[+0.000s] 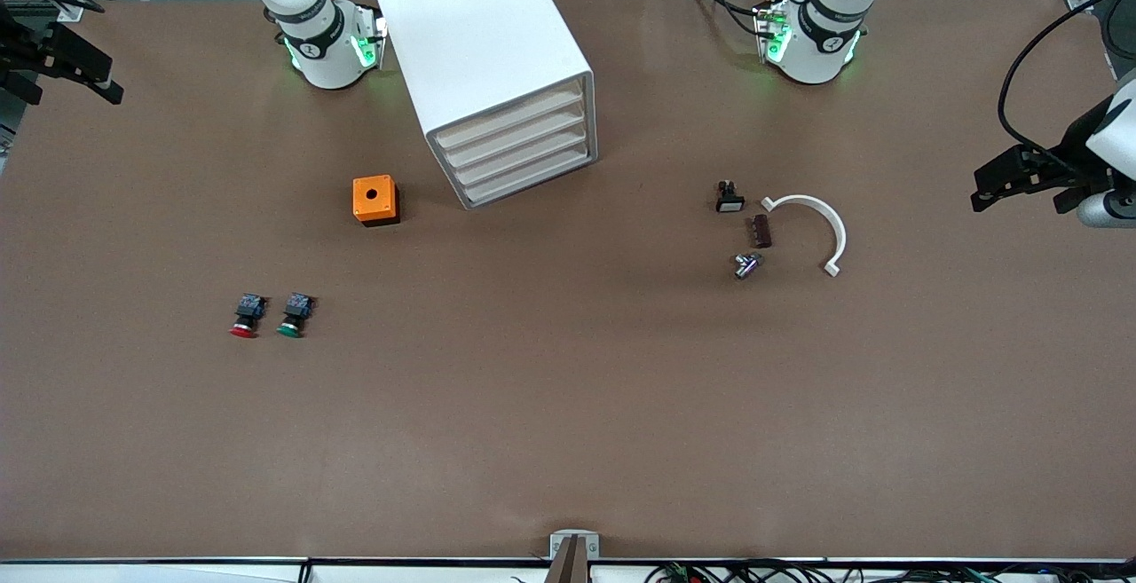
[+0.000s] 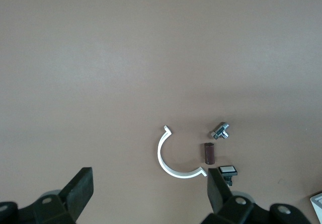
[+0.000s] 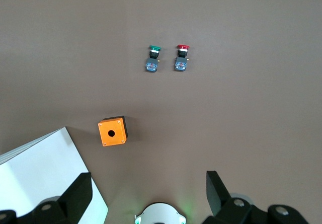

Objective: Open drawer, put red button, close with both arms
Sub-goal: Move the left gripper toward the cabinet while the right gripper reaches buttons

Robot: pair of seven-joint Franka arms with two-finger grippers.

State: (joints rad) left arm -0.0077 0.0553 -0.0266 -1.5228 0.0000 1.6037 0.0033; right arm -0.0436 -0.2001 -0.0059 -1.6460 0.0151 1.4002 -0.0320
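Drawers (image 1: 515, 153) were all shut; red button (image 1: 246, 315) lay on the tabletop (image 1: 568, 405) beside the green one (image 1: 294, 314). Left pincer (image 2: 148, 196) and right pincer (image 3: 148, 196) hung wide; best hook one drawer front squarely.

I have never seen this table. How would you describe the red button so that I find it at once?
Start at the white cabinet with four drawers, then go to the orange box beside it, toward the right arm's end of the table. Nearer to the front camera than that box lie two small push buttons side by side. The red button is the one with the red cap, farther from the cabinet than its green-capped twin.
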